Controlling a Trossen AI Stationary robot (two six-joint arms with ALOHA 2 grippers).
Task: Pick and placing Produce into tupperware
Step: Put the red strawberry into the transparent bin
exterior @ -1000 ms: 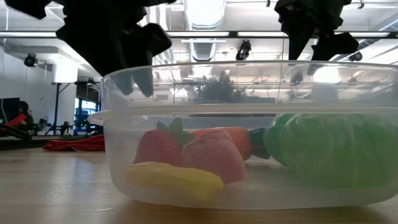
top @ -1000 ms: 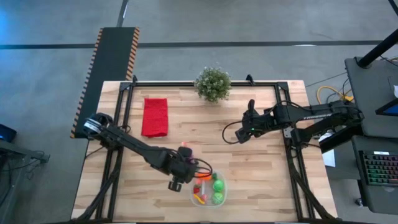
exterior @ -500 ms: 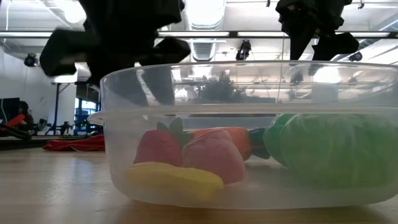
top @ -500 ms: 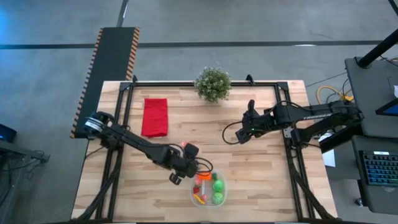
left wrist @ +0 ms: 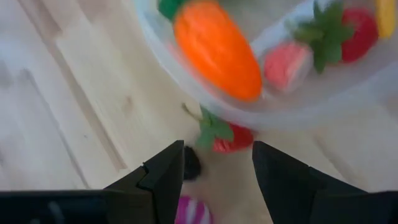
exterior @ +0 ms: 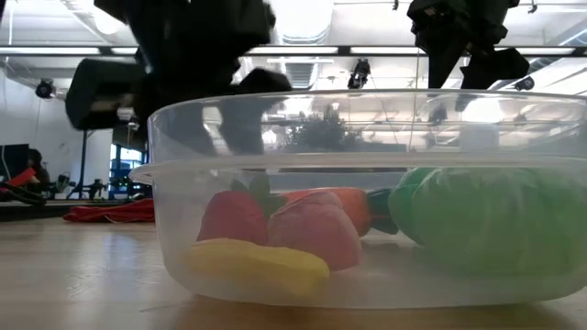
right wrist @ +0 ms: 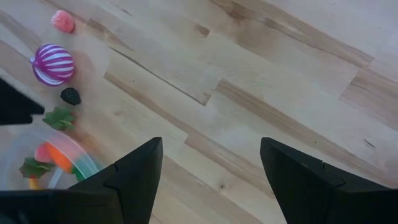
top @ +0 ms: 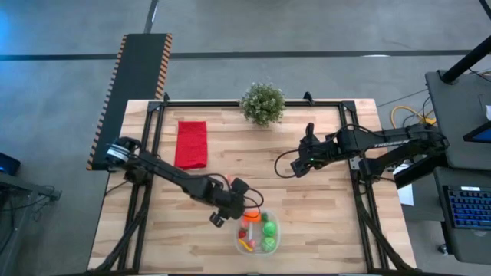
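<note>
The clear tupperware (top: 275, 234) stands near the table's near edge. It holds two green balls (top: 268, 228), an orange carrot (left wrist: 217, 50), a strawberry (exterior: 234, 218), and pink and yellow pieces. My left gripper (left wrist: 217, 146) is open just beyond the tub's far-left rim. Its fingers stand on either side of a red strawberry (left wrist: 230, 138) that lies on the table, without touching it. Close by lie a small dark berry (right wrist: 70, 96), a purple striped ball (right wrist: 53, 63) and a pink piece (right wrist: 62, 20). My right gripper (top: 298, 169) waits, open, over the table's right half.
A potted plant (top: 262, 103) stands at the far edge and a red folded cloth (top: 191, 143) lies at far left. Bare wood stretches between the tub and my right gripper. The left arm reaches slanting across the table's left half.
My left gripper has moved toward the table's right, along the far side of the tub, and has swung round toward the tub. My right arm has kept still. The pieces in the tub have not moved.
</note>
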